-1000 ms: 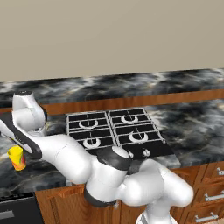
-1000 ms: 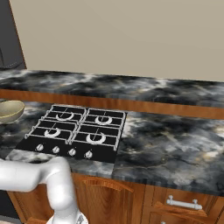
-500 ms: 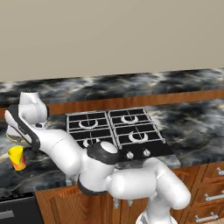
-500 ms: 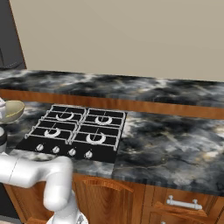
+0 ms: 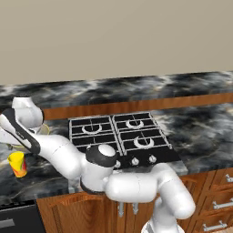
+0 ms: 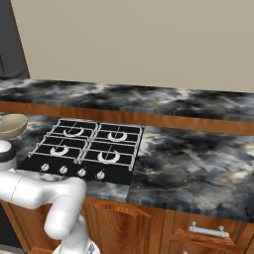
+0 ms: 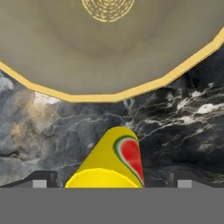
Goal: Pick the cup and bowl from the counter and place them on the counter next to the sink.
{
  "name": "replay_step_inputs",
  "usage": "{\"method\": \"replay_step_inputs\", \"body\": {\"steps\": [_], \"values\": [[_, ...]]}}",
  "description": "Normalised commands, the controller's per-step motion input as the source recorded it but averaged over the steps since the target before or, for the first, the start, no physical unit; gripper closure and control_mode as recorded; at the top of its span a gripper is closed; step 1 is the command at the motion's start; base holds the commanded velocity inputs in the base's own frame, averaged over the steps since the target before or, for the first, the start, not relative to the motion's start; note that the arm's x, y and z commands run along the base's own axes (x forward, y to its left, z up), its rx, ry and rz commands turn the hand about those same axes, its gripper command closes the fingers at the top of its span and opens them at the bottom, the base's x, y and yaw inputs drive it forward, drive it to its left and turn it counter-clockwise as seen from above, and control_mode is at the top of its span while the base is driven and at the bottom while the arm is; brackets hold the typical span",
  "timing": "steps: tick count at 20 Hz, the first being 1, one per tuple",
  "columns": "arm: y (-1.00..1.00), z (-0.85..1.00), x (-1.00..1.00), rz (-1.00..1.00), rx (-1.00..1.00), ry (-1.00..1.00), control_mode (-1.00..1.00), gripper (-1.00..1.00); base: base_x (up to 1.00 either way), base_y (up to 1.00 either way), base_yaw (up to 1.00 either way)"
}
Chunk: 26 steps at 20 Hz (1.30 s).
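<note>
The cup [image 7: 109, 168], yellow with a red patch, lies between the two fingertips of my gripper [image 7: 111, 181] in the hand view, with a gap of counter on each side, so the jaws stand open above it without touching. Just beyond it sits the wide tan bowl [image 7: 109, 43] with its paler rim. In the left base view the cup [image 5: 17, 164] stands near the counter's front left edge, with my arm stretched over it and the bowl [image 5: 44, 130] mostly hidden behind the arm. The bowl [image 6: 12, 125] also sits left of the stove. The sink is out of view.
A black gas stovetop [image 5: 120, 136] with grates and front knobs lies just right of the cup and bowl. The black marble counter [image 5: 200, 132] runs on to the right of it. Wooden cabinets and drawers [image 6: 198, 228] sit below.
My arm has swung further left and lower over the cup. Cup and bowl have stayed put, and the jaws have kept the same width.
</note>
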Motion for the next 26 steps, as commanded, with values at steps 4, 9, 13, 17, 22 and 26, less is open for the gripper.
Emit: {"method": "replay_step_inputs", "body": {"steps": [4, 9, 13, 17, 22, 26], "values": [[0.33, -0.12, 0.08, 0.0, -0.02, 0.04, -1.0, -1.0, 0.0, 0.0, 0.0], [0.02, -0.01, 0.0, 0.0, 0.0, 0.0, -1.0, -1.0, 0.0, 0.0, 0.0], [-0.08, 0.0, 0.0, 0.0, 0.0, 0.0, -1.0, -1.0, 0.0, 0.0, 0.0], [-0.17, -0.01, -0.09, 0.0, 0.0, 0.0, -1.0, -1.0, 0.0, 0.0, 0.0], [-0.18, -0.01, -0.21, 0.0, 0.0, 0.0, -1.0, -1.0, 0.0, 0.0, 0.0], [-0.01, -0.01, -0.24, 0.0, 0.0, 0.0, -1.0, -1.0, 0.0, 0.0, 0.0]]}}
